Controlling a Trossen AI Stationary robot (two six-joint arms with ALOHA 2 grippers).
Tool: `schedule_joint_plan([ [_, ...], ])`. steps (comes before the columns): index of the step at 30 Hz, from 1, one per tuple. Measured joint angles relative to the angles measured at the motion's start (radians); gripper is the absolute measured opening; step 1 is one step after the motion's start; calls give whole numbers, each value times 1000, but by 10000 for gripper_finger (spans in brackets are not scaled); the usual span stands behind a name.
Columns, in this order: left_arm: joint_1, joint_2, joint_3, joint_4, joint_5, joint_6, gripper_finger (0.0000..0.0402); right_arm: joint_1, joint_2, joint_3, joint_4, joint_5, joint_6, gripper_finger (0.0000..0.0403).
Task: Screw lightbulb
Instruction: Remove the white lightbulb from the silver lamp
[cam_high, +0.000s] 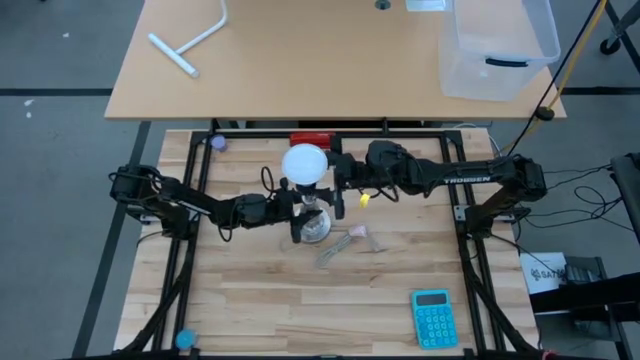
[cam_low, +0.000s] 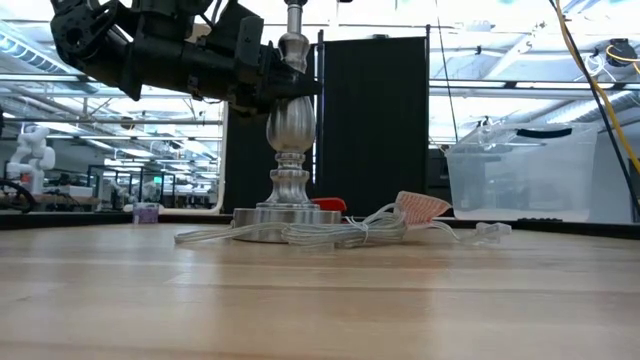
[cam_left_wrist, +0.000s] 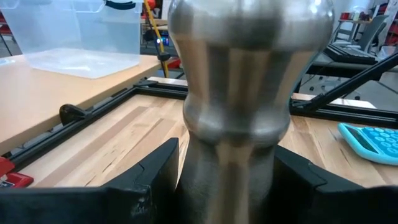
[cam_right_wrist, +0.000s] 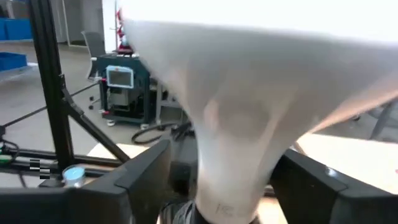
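The white lightbulb (cam_high: 305, 163) sits head up over the top of the upright silver lamp stand (cam_low: 289, 130), whose round foot (cam_low: 285, 215) rests on the wooden table. My left gripper (cam_high: 296, 207) reaches in from the table's left and is shut on the stand's stem. My right gripper (cam_high: 337, 178) reaches in from the right and is open around the bulb below its domed head. The bulb's screw base and the stand's top are hidden under the bulb's head. The stand's clear cord (cam_low: 330, 233) lies bunched beside the foot. My left gripper pinches the stand's silver stem (cam_left_wrist: 233, 124) between its two fingers (cam_left_wrist: 155, 180), just below a rounded bulge. The fingers come level from the table's left and lie across the stem. The stand is upright with its foot on the table. My right gripper has the bulb's tapering neck (cam_right_wrist: 233, 143) between its two open fingers (cam_right_wrist: 146, 180), below the wide head. The fingers come about level from the table's right, across the neck. The bulb stands upright, head up, over the stand.
A small clear-pink plastic piece (cam_high: 360, 232) lies by the cord. A teal calculator (cam_high: 433, 318) lies at the near right. A red object (cam_high: 310, 140) sits at the far edge. A second table beyond holds a clear bin (cam_high: 497, 45) and a white T-shaped pipe (cam_high: 190, 40).
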Motion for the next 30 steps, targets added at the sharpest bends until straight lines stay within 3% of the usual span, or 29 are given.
schedule_joint_plan([
  [9, -5, 0, 0, 0, -6, 0, 194, 0, -132, 0, -165, 161, -65, 265],
  [14, -6, 0, 0, -1, -18, -2, 194, 27, -158, 1, -274, 190, -33, 265],
  [17, -6, 0, 0, 0, -21, 0, 194, 69, -147, 0, -291, 290, -32, 265],
  [20, -7, 0, 0, -1, -26, 0, 194, 117, -132, -19, -238, 366, -22, 265],
  [26, -8, 0, 0, 0, -50, -5, 194, 202, -101, -88, -73, 644, -37, 265],
  [30, -8, 0, 0, 0, -53, -5, 194, 226, -66, -135, 68, 661, -35, 265],
])
